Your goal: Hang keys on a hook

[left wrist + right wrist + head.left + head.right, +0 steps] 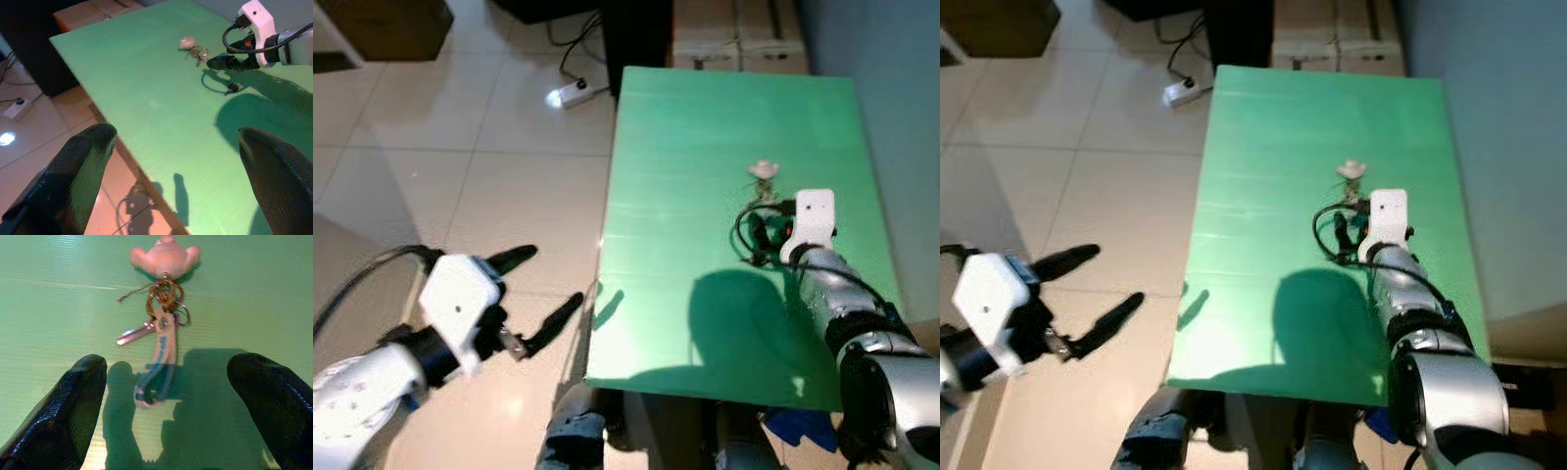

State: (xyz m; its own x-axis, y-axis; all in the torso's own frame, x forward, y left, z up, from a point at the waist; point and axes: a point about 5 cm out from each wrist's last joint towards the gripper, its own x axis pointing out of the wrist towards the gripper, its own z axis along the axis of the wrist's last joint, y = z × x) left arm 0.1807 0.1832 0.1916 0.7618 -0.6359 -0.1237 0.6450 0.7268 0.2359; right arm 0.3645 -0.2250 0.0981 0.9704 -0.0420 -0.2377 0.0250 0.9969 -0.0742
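- Over the tiled floor (460,186), at about 8 o'clock from the green desk (685,323), the left gripper (540,284) hung with its jaws spread wide and empty, taking no part in the work.
- On the desk, toward its 2 o'clock side, the keys (159,340) lay flat with their pale charm (165,257) at the far end; they had not been lifted.
- Just in front of them, at 6 o'clock, the right gripper (168,401) was poised low, jaws open to either side of the bunch, touching nothing.
- By my judgement the task had barely begun: grasping, carrying and hanging all remained, and I could make out no hook.
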